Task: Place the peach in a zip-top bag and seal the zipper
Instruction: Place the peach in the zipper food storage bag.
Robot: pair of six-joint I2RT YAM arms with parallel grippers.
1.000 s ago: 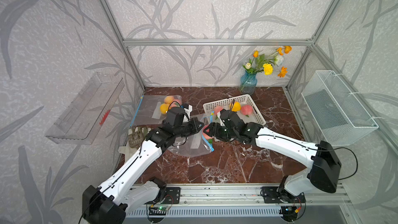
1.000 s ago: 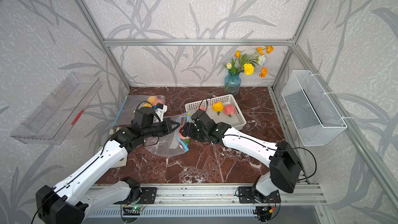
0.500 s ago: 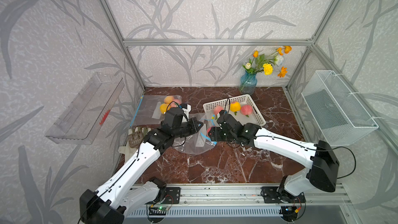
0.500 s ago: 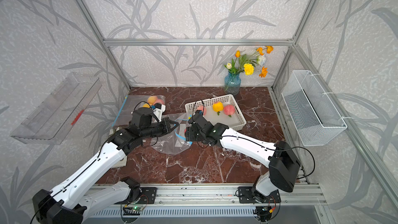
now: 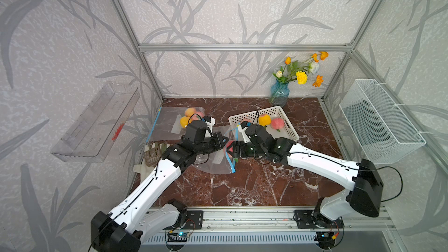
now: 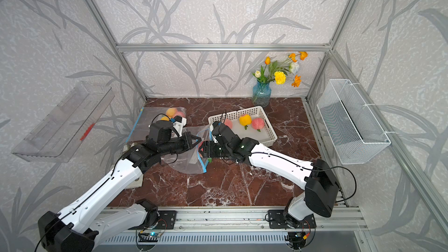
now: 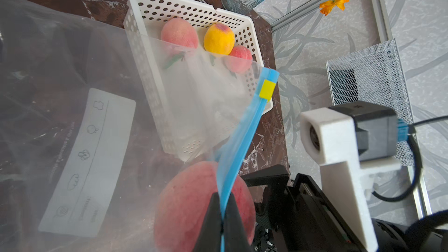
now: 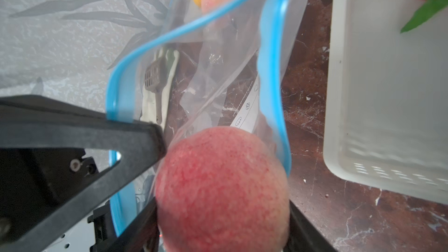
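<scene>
**Fig.** Both arms meet over the ctr. of the table (image 5: 254,185).

**(a)** We see the left gripper (image 7: 221,206) w/ jaws fully closed, pinching the blue zip (image 7: 242,136) of the bag (image 5: 218,163). One lip is lifted off the table and the mouth gapes toward the right arm. The rest of the bag sags onto the marble below. A yellow slider (image 7: 266,89) sits at the far end of the zip.

**(b)** The right gripper (image 5: 232,150) has jaws part-way apart, clamped on the peach (image 8: 223,190) from two sides. The peach is off the table, at the bag's mouth and just beside the left fingertips. In the right wrist view one side of it lies against the zip. It appears to be part-way inside the opening, but the film is blurred there and we cannot be sure.

**(c)** A white basket (image 5: 254,112) stands just behind the right gripper, near the bag's upper corner, w/ three more fruits (image 5: 277,124) in it.

**(d)** At rear left a second bag (image 5: 167,124) lies flat on the table. At the back wall stands a vase (image 5: 278,94) w/ flowers.
</scene>
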